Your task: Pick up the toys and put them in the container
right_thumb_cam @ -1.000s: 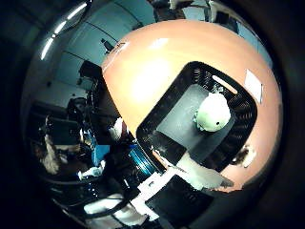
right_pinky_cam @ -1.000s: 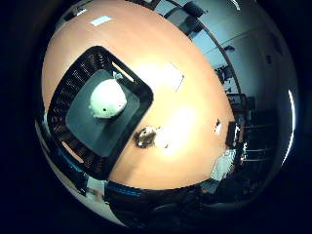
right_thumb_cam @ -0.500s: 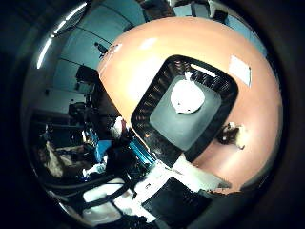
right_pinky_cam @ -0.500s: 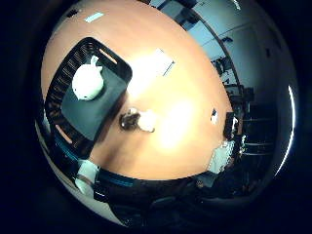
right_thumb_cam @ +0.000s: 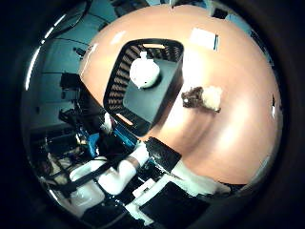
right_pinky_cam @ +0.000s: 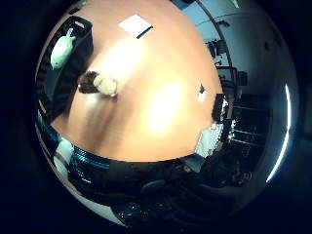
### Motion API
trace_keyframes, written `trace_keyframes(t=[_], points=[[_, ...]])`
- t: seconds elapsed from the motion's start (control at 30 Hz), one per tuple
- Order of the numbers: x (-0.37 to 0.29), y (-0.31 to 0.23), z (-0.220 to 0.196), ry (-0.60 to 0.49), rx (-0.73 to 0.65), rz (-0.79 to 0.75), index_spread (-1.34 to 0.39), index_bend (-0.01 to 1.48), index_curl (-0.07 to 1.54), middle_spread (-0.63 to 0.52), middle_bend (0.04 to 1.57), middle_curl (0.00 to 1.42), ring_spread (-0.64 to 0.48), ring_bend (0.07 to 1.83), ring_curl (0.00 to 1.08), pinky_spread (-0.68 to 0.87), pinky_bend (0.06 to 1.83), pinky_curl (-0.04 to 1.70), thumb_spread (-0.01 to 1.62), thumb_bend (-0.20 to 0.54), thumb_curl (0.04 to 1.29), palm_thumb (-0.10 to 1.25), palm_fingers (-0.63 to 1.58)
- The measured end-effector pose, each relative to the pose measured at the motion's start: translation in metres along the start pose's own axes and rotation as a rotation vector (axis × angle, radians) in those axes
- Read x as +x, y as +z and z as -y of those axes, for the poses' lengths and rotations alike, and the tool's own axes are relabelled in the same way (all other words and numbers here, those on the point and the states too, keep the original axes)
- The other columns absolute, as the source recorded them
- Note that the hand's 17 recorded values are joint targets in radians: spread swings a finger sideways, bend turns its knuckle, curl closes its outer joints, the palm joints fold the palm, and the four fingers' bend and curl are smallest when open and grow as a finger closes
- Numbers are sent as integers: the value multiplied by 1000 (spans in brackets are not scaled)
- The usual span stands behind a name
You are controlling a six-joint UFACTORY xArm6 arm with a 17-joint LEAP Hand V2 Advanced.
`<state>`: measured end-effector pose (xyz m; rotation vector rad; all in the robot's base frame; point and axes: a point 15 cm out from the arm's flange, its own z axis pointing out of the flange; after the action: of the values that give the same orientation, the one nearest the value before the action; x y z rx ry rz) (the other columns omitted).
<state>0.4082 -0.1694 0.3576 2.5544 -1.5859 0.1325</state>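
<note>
A black slatted container (right_thumb_cam: 122,78) stands on the orange-brown table (right_pinky_cam: 166,97). A white plush toy (right_thumb_cam: 145,70) lies inside it. A small brown and white toy (right_thumb_cam: 202,96) lies on the table just beside the container; it also shows in the little finger side view (right_pinky_cam: 99,84). White and black parts of my hand (right_thumb_cam: 129,174) and arm show at the edge of the thumb side view, off the table's edge and away from both toys. The hand is high above the table.
A white sheet of paper (right_pinky_cam: 136,25) lies on the table past the container. A small dark object (right_pinky_cam: 202,93) lies near the table's far edge. Chairs and desks stand around the table.
The whole picture has shifted: the camera has moved off from over the container towards the middle of the table. The white toy still lies in the container and the small toy beside it.
</note>
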Motion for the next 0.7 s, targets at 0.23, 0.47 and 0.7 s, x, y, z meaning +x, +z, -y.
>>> trace_keyframes(t=[0.23, 0.47, 0.7], points=[[26, 41, -4, 34, -40, 19, -409, 156, 271, -56, 273, 352, 69, 413, 228, 412, 437, 306, 995, -27, 287, 465, 203], [37, 80, 5, 37, -63, 42, -408, 156, 267, -55, 268, 353, 66, 410, 231, 407, 431, 298, 1010, -26, 284, 475, 209], [40, 112, 18, 41, -71, 67, -399, 160, 267, -56, 267, 356, 53, 407, 236, 398, 422, 292, 1014, -25, 285, 494, 214]])
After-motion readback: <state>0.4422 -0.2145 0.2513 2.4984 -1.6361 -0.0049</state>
